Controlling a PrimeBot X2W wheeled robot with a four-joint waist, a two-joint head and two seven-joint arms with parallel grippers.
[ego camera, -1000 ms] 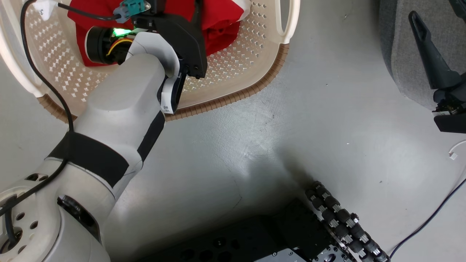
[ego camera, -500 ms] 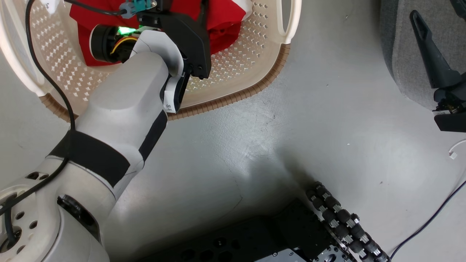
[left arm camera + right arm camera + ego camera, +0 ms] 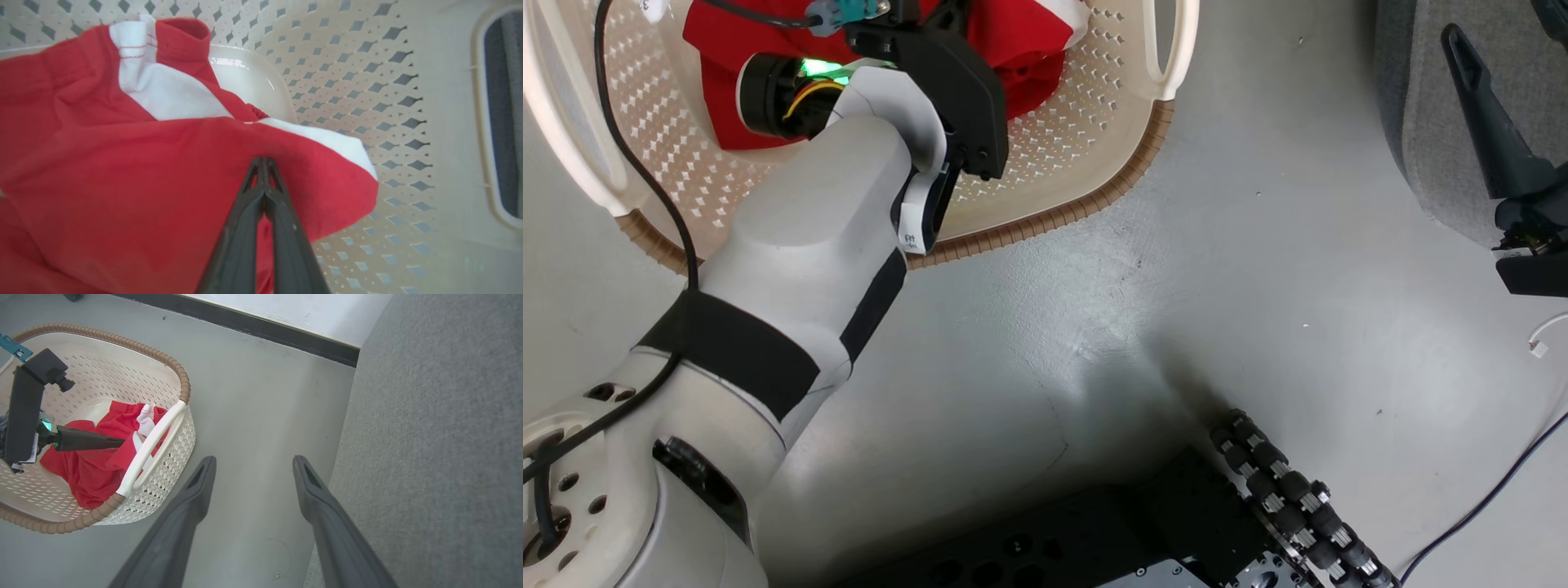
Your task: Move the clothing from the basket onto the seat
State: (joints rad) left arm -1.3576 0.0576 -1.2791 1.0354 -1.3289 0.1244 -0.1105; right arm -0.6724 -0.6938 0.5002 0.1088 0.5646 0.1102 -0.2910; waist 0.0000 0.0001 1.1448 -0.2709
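The red clothing [image 3: 122, 171] with white trim lies in the cream perforated basket [image 3: 1045, 220] on the floor. In the left wrist view my left gripper [image 3: 263, 162] is shut on a fold of the clothing, its tips pressed together in the red fabric. The right wrist view shows the same grip from the side: the left gripper [image 3: 118, 442] reaches into the clothing [image 3: 90, 469] inside the basket [image 3: 182, 381]. My right gripper [image 3: 253, 459] stands open and holds nothing, over the floor beside the grey seat [image 3: 441, 437]. The seat [image 3: 1429, 122] is at the upper right in the head view.
Bare grey floor separates the basket from the seat. My dark wheeled base [image 3: 1282, 490] is at the bottom. A thin cable [image 3: 1486, 490] and a small white connector [image 3: 1539, 347] lie at the right. A white wall with a black skirting [image 3: 245, 322] runs behind.
My left gripper has shut on the clothing. The left wrist has edged slightly right in the head view. The right arm has not moved.
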